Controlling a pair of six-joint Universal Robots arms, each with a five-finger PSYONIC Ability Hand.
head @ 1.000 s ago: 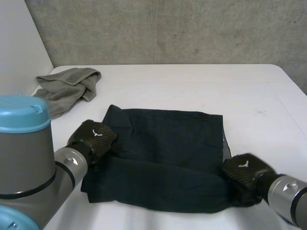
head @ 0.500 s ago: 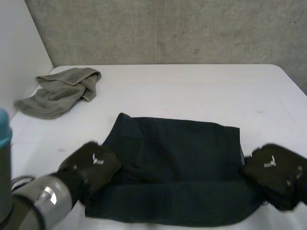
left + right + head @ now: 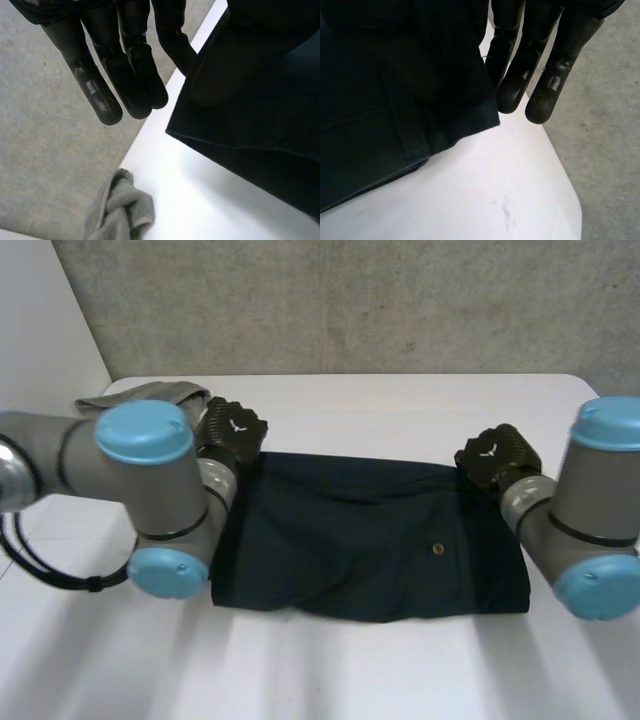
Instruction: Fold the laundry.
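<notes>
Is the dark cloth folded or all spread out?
Folded. The dark cloth lies doubled on the table; its near edge is a rounded fold, and layers show at its corner.

Grey, cylinder-jointed left arm (image 3: 165, 495) and matching right arm (image 3: 600, 490) are noted, each joint closed by a round light-blue cap. A silver ring is seen at each wrist. Black left hand (image 3: 232, 430) and black right hand (image 3: 497, 453) are plated behind the fingers (image 3: 135, 65) with carbon weave, stamped with a small white winged logo. Fingers are glossy black, thick and round-tipped, with a round inset just short of one fingertip.
</notes>
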